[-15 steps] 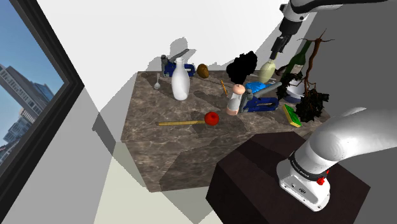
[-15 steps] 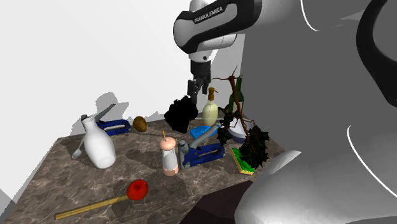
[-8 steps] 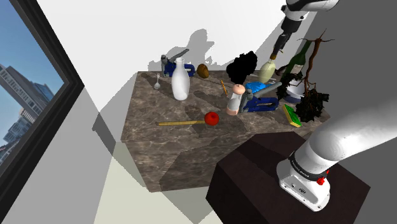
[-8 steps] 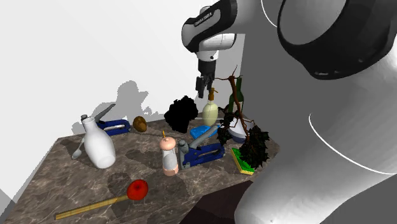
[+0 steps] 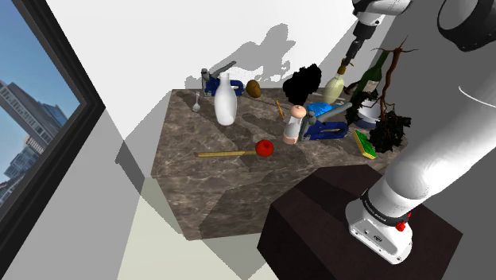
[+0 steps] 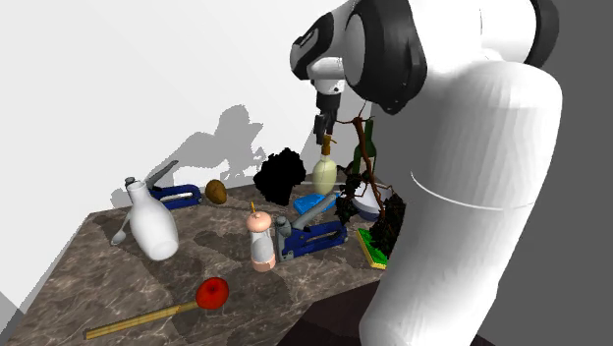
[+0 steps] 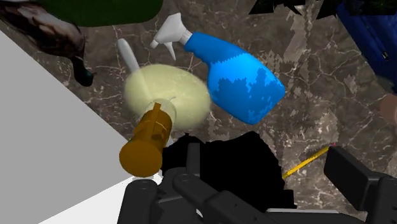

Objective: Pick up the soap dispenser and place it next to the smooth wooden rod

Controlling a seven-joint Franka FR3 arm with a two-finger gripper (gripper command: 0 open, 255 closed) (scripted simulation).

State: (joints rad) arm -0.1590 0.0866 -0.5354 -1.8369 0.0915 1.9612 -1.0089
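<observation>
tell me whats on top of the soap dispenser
A brown pump cap tops the soap dispenser; the open tool hangs over it, gripping nothing. The cap hides its neck from the wrist view.

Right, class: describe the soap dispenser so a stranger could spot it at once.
Follow the marble counter to the white wall. Beside a green bottle and a blue spray bottle stands the soap dispenser: pale yellow and rounded, alone in having a brown pump top.

Home interior, marbled counter (image 5: 215, 181), window (image 5: 36, 155) (city towers (image 5: 20, 99) outside), wine bottle (image 5: 372, 77), wooden rod.
</observation>
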